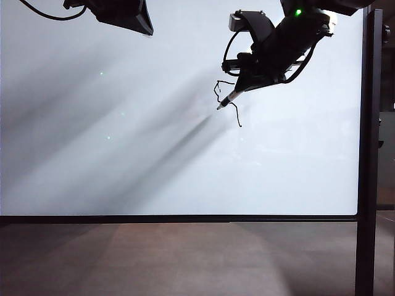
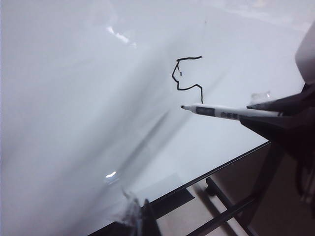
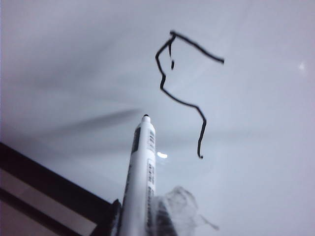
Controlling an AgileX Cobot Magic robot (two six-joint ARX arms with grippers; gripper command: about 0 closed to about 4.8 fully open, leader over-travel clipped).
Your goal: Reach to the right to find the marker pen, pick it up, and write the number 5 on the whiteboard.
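The whiteboard (image 1: 123, 154) fills most of the exterior view. My right gripper (image 1: 244, 83) hangs before its upper right part, shut on the marker pen (image 1: 227, 100), whose tip points down-left at the board. Beside the tip is the wobbly black number 5 (image 1: 238, 120). In the right wrist view the pen (image 3: 140, 177) sticks out from between the fingers (image 3: 170, 214), its tip off to one side of the number 5 (image 3: 177, 101). Whether the tip touches the board I cannot tell. The left wrist view shows the pen (image 2: 231, 113) below the number 5 (image 2: 173, 75). My left gripper (image 2: 139, 216) is shut and empty, away from the board.
A thin black frame bar (image 1: 179, 218) runs along the whiteboard's lower edge, and a black upright post (image 1: 369, 154) stands at its right. Brown floor (image 1: 185, 259) lies below. My left arm (image 1: 120, 12) hangs at the top left, before the board.
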